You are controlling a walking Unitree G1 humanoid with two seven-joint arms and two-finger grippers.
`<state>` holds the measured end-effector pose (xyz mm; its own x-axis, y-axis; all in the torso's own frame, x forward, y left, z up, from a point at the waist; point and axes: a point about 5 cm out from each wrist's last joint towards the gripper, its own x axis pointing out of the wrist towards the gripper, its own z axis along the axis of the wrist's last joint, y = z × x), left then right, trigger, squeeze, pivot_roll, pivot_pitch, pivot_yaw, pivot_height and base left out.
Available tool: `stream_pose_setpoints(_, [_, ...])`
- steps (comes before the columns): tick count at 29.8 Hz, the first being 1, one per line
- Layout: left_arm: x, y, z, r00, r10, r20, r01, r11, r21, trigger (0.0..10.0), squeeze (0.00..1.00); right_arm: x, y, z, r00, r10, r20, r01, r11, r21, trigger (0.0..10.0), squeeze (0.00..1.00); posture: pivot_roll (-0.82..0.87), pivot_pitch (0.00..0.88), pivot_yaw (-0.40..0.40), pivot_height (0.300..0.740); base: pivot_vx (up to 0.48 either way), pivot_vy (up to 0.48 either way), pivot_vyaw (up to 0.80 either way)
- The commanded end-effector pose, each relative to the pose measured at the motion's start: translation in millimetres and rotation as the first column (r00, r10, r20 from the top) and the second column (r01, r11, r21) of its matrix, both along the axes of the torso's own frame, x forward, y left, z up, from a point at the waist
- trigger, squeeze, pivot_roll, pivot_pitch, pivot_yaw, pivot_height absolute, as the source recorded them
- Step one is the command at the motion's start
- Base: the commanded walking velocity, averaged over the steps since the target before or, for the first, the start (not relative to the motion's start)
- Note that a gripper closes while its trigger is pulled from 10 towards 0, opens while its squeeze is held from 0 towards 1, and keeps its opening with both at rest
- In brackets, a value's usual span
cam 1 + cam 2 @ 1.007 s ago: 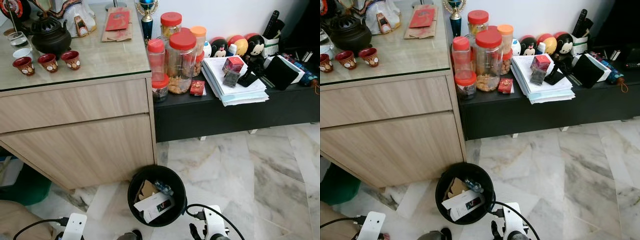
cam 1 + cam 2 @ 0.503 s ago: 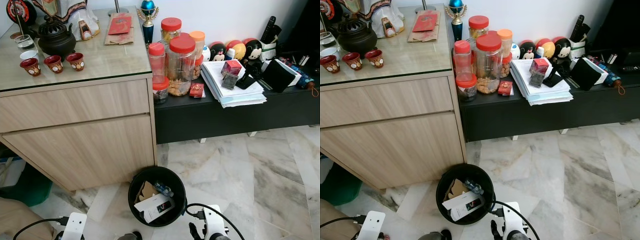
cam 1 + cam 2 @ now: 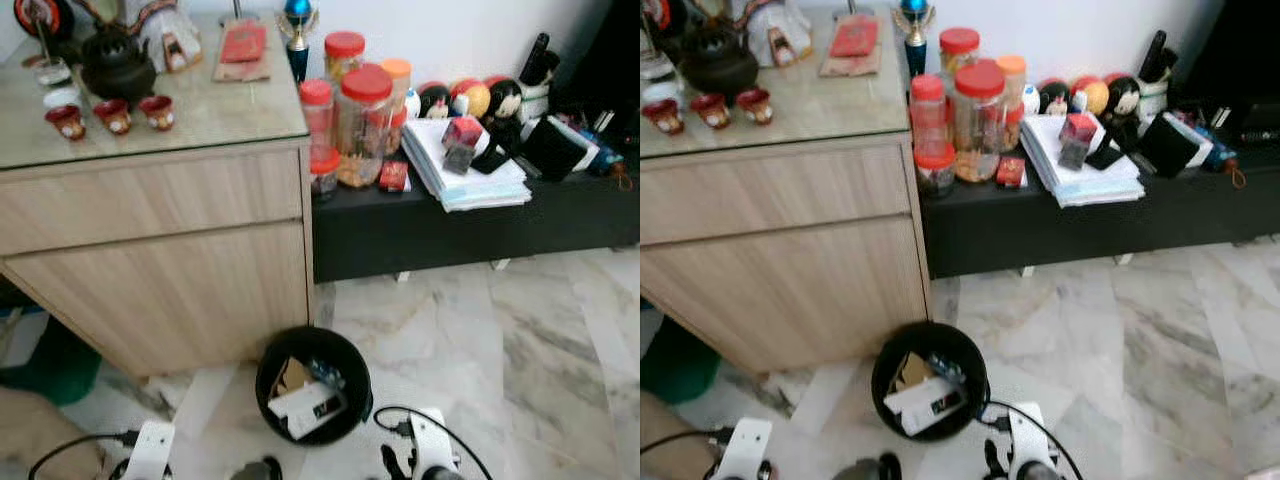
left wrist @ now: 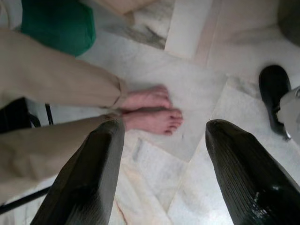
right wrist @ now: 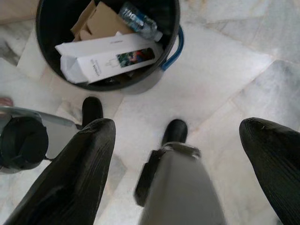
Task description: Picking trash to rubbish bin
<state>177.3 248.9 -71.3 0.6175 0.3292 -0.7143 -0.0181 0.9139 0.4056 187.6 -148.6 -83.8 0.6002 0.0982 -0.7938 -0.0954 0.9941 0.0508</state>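
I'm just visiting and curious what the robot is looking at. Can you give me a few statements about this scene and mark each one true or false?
1. The black rubbish bin stands on the marble floor beside the wooden cabinet. True.
2. The bin is empty. False: it holds a white box, brown cardboard and a plastic bottle.
3. The right gripper has its fingers spread with nothing between them. True.
4. The left gripper is clamped on a piece of trash. False: its fingers are apart and empty.
5. The jars on the low black shelf have blue lids. False: their lids are red and orange.
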Motion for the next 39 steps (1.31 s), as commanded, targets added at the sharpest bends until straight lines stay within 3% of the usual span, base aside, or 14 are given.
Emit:
stream_pose_setpoints(1, [-7.2, -0.1, -3.7, 1.0, 0.02, -0.018, -0.02, 1.0, -0.017, 10.0, 0.0, -6.0, 0.5, -3.0, 1.0, -0.012, -0.021, 0.012, 1.0, 0.008, 10.0, 0.0, 0.11, 0.129, 0.024, 0.728, -0.341, 0.0, 0.0])
stream_pose_setpoints(27, [-7.4, -4.2, -5.0, 1.0, 0.016, -0.022, -0.017, 1.0, -0.024, 10.0, 0.0, -3.8, 3.5, -1.9, 1.0, -0.001, -0.012, 0.001, 1.0, 0.017, 10.0, 0.0, 0.11, 0.142, 0.016, 0.728, -0.305, 0.0, 0.0])
stream_pose_setpoints(34, [-6.8, -6.5, -5.0, 1.0, -0.009, -0.018, 0.008, 1.0, -0.011, 10.0, 0.0, 0.4, 5.6, 0.5, 1.0, 0.006, 0.011, -0.007, 1.0, 0.025, 10.0, 0.0, 0.11, 0.144, 0.016, 0.728, 0.0, 0.0, 0.0])
stream_pose_setpoints(37, [-0.1, -7.8, -1.2, 0.999, -0.034, 0.022, 0.033, 0.999, 0.007, 10.0, 0.0, 6.4, 7.6, 3.9, 0.999, 0.023, 0.041, -0.024, 0.999, 0.026, 10.0, 0.0, 0.11, 0.144, 0.018, 0.728, 0.0, 0.0, 0.0])
stream_pose_setpoints(39, [17.6, -7.6, 11.1, 0.988, -0.079, 0.132, 0.073, 0.996, 0.044, 10.0, 0.0, 21.0, 13.0, 13.3, 0.989, 0.086, 0.122, -0.089, 0.996, 0.021, 10.0, 0.0, 0.12, 0.143, 0.017, 0.728, 0.0, 0.0, 0.0])
